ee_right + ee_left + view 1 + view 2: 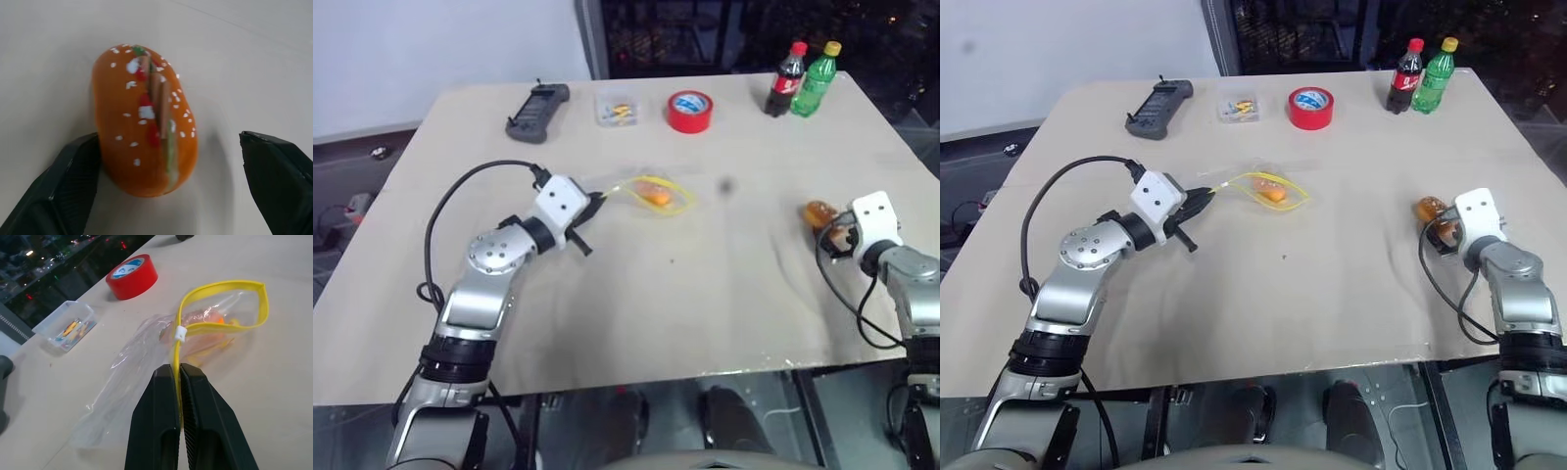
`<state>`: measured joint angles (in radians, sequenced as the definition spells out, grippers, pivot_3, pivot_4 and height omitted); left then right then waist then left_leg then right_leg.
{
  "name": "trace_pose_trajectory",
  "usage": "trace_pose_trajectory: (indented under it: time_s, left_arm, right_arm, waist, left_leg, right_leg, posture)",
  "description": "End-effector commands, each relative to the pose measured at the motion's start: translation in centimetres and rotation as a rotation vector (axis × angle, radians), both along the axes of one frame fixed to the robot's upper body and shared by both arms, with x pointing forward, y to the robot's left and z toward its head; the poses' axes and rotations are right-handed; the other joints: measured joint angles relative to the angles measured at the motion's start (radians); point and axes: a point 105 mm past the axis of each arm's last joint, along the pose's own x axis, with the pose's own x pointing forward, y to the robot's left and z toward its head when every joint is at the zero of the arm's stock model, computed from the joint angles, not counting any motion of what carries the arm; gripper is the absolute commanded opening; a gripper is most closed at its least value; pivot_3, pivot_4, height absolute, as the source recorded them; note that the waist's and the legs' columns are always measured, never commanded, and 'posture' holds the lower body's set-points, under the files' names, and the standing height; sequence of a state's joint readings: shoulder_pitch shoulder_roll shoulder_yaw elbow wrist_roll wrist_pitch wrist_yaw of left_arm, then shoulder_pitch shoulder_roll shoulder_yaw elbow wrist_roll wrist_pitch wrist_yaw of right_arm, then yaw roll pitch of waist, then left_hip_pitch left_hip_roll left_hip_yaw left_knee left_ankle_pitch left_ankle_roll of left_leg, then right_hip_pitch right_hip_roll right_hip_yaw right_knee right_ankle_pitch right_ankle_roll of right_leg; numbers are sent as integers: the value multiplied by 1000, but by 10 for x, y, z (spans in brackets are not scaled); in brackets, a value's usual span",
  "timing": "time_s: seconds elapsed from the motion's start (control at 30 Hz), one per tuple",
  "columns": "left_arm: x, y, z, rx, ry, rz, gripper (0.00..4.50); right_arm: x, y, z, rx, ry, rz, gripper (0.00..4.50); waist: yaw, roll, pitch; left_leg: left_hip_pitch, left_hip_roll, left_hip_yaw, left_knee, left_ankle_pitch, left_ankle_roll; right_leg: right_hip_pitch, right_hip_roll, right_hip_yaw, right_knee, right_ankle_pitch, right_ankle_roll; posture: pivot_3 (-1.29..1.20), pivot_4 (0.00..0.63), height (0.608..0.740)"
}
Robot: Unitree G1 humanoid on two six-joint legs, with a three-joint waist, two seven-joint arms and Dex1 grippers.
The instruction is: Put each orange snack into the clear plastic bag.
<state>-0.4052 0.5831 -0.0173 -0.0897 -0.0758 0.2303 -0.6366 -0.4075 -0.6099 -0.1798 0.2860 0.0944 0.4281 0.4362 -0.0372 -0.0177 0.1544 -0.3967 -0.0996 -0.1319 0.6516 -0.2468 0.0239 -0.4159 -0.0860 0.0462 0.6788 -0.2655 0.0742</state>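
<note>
- On the tan table point(705, 313), the left gripper point(178, 382) has its fingers pinched together on the yellow seal strip of the clear bag point(146, 362), which lies left of centre with its mouth held open in a loop.
- One orange snack point(654, 194) sits inside the bag, seen through the plastic.
- The second snack point(146, 122) lies on the table at the right side, between the spread fingers of the right gripper point(171, 186); one finger point(63, 186) is just beside the snack, the other stands apart from it.
- Along the far edge stand a black handset point(536, 111), a small clear box point(616, 109), a red tape roll point(690, 111) and two bottles point(803, 80), all well apart from both grippers.
</note>
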Motion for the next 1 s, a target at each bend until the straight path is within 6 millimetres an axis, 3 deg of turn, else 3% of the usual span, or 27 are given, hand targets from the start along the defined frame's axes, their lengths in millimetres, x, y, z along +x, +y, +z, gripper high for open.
trace_pose_trajectory:
  time_s: [0.03,0.2,0.3,0.37,0.5,0.63,0.83,1.0]
  left_arm:
    - [-1,-2,14,2,-56,-14,0]
    - [-2,-1,16,-9,-64,-10,0]
    - [-2,0,16,-9,-67,-10,0]
    - [-3,0,19,-16,-80,-10,0]
    - [-7,0,22,-21,-102,-10,0]
    - [-15,-2,20,-15,-109,-31,0]
    - [-28,-7,18,-5,-114,-71,0]
    - [-40,-11,12,-8,-95,-91,0]
  right_arm:
    - [2,-4,10,52,-49,-12,3178]
    - [-2,9,23,82,-99,61,854]
    - [-6,32,38,120,-148,158,854]
    - [-12,70,52,208,-171,279,854]
    - [-29,172,63,344,-139,545,854]
    - [-26,231,67,397,-103,626,854]
    - [-23,272,61,332,-65,727,854]
    - [-17,284,49,219,-59,764,854]
  waist:
    - [2,0,0]
    - [3,0,0]
    - [2,0,0]
    - [-2,0,0]
    - [-5,0,0]
    - [2,0,0]
    - [19,0,0]
    - [15,0,0]
  left_leg:
    - [0,0,0,0,0,0]
    - [0,0,-1,0,0,0]
    - [0,0,-1,0,0,0]
    - [0,0,-1,0,0,0]
    - [0,1,-2,0,0,0]
    - [-1,0,-2,0,0,0]
    - [-2,-2,-4,0,0,0]
    - [-2,-1,-4,0,0,0]
  right_leg:
    - [0,0,0,0,0,0]
    - [0,0,-1,0,0,0]
    - [0,0,-1,0,0,0]
    - [0,0,-1,0,0,0]
    - [0,1,-1,0,0,0]
    - [-1,0,-1,0,0,0]
    - [-1,0,-3,-1,0,0]
    - [-1,0,-3,-1,0,0]
  posture:
    - [0,150,740]
    - [0,150,740]
    - [0,150,740]
    - [0,150,740]
    - [0,150,740]
    - [0,150,740]
    - [0,150,740]
    - [0,150,740]
